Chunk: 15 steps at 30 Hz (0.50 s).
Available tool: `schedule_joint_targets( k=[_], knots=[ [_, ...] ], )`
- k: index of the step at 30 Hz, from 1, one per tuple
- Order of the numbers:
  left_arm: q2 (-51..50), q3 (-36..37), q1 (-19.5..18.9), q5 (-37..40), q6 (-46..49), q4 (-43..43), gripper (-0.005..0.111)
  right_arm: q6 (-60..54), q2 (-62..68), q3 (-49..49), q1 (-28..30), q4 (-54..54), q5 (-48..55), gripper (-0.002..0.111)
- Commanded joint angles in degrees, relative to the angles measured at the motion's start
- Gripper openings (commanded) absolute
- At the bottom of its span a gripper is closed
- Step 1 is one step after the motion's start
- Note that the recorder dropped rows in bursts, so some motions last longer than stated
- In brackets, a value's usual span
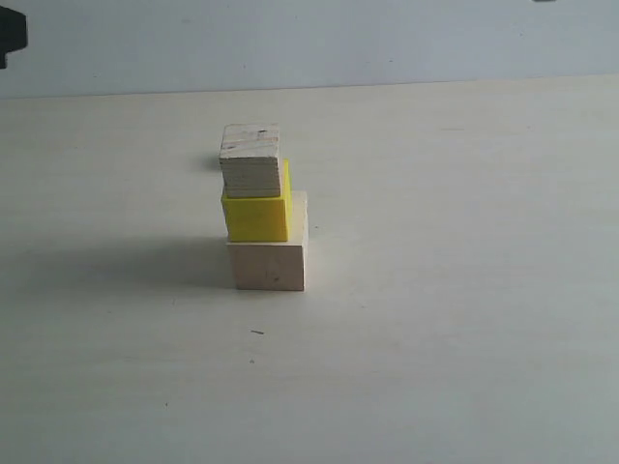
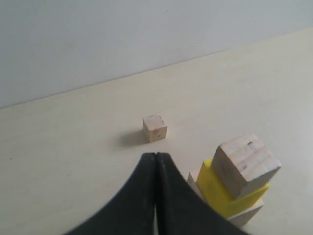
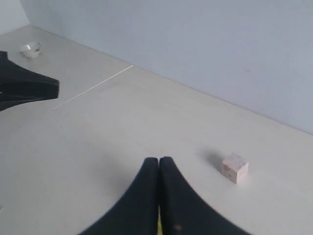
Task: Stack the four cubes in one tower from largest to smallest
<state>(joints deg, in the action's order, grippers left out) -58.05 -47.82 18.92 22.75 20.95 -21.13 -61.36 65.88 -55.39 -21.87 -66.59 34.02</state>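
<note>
Three of the four cubes stand as a tower in the exterior view. The large pale wood cube is the base, the yellow cube sits on it, and the small wood cube is on top, shifted a little left. The left wrist view shows the same stack beside my left gripper, which is shut and empty. The tiny wood cube lies alone on the table beyond its tips. My right gripper is also shut and empty, with the tiny cube a short way off. My left gripper's fingers show in the exterior view.
The pale table runs back to a light wall. A dark piece of my left gripper shows at the exterior view's upper left edge. The right wrist view shows a black arm part and a small white object.
</note>
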Motion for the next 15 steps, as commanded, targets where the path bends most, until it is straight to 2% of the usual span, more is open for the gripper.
schedule_joint_targets(
  k=[1,6,9,15],
  knots=[
    [-9.08,-2.96,-2.96,-2.41,-2.74,-0.69,0.0,2.22,-3.27,4.51,0.3,0.29,0.33,0.0],
    [-20.52,-12.35,-9.0,1.87,-6.41,-0.69,0.0,8.68,-3.14,5.28,0.3,2.86,2.45,0.0],
    [-26.77,-18.71,-11.1,5.57,-6.64,-0.69,0.0,13.08,-3.14,5.28,0.3,2.85,2.78,0.0],
    [-39.48,-33.06,-11.54,18.13,-8.38,-2.55,0.0,16.94,-3.26,5.28,0.3,2.85,4.86,0.0]
  ],
)
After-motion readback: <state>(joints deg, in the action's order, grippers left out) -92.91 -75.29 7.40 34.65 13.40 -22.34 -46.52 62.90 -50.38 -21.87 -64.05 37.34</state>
